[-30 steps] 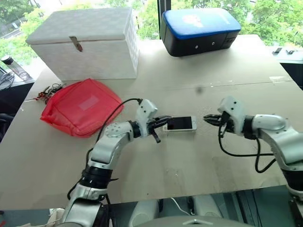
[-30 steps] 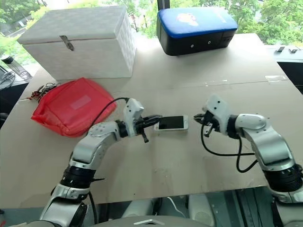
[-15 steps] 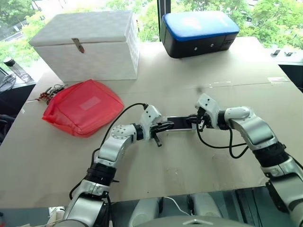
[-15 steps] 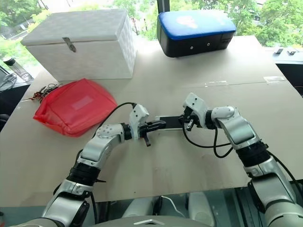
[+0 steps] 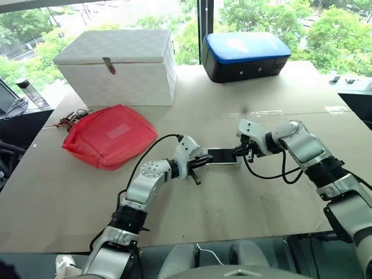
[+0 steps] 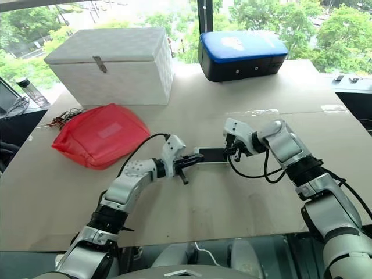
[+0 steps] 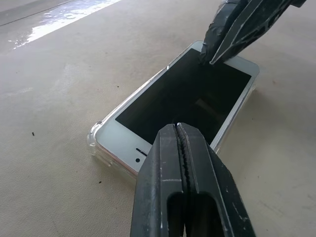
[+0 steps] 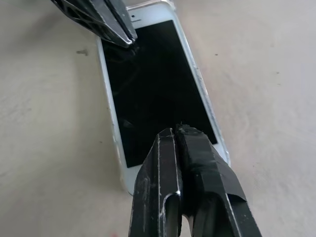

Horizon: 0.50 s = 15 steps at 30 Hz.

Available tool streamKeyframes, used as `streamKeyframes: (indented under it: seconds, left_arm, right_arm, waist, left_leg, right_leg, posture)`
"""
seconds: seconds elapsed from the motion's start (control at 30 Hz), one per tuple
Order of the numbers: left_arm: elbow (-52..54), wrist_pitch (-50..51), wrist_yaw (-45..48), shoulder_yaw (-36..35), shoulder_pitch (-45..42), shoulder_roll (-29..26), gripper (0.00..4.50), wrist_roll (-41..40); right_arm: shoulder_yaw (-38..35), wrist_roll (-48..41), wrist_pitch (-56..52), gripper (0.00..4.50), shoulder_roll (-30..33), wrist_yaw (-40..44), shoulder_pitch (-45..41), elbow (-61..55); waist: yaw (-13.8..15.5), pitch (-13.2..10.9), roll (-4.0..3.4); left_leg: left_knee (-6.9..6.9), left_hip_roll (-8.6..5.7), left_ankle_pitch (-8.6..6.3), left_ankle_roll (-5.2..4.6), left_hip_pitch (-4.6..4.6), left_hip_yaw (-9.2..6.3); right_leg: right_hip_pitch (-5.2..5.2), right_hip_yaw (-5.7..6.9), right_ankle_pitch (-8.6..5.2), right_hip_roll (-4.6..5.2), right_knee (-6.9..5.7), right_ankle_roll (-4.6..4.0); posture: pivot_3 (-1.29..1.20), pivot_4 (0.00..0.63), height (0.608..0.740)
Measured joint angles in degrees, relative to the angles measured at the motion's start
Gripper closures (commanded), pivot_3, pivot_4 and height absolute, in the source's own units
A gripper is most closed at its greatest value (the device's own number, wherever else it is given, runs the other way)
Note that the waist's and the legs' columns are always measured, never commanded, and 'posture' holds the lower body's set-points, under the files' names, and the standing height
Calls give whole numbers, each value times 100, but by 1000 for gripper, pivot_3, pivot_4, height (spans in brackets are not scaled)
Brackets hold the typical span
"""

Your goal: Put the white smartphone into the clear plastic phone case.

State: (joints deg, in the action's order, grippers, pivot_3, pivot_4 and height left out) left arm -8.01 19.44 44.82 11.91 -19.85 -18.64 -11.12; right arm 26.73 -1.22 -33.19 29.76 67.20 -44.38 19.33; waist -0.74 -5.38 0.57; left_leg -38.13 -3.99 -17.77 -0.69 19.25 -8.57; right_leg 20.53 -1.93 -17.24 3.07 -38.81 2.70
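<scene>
The white smartphone (image 7: 182, 98) lies screen up on the table, mid-table between my two arms. The clear plastic phone case (image 7: 95, 136) shows as a transparent rim around the phone's corner and long edge, so the phone lies inside it. My left gripper (image 7: 177, 129) is shut, its tip over the screen at the phone's left end (image 5: 210, 156). My right gripper (image 8: 177, 131) is also shut and points down onto the screen at the right end (image 5: 236, 152). Neither gripper holds anything.
A red pouch (image 5: 110, 135) lies to the left with a bunch of keys (image 5: 70, 119) beside it. A white lidded box (image 5: 119, 67) and a black case with a blue top (image 5: 247, 55) stand at the back. A bottle (image 5: 28, 92) is at the far left.
My right gripper has swung in from the right and down onto the phone's right end. The left gripper stays at the left end, slightly lower. The camera view has shifted.
</scene>
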Motion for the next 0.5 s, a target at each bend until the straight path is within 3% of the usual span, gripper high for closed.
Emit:
streamKeyframes:
  seconds: [0.23,0.5]
  left_arm:
    - [-70,27,-7,70,68,71,4480,114]
    - [-107,34,-4,108,73,76,4480,198]
  right_arm:
    - [0,231,277,4500,-312,92,-157,747]
    - [-1,370,470,4500,-451,151,-254,1109]
  waist:
    - [-5,45,6]
    - [-5,109,-4]
  left_leg:
    - [89,10,-1,-1,-158,-1]
    - [94,12,-1,0,-164,-4]
  right_leg:
    - [-142,-2,-21,-7,73,26]
    - [-152,-2,-20,-9,86,27]
  posture:
    - [0,150,740]
    - [0,150,740]
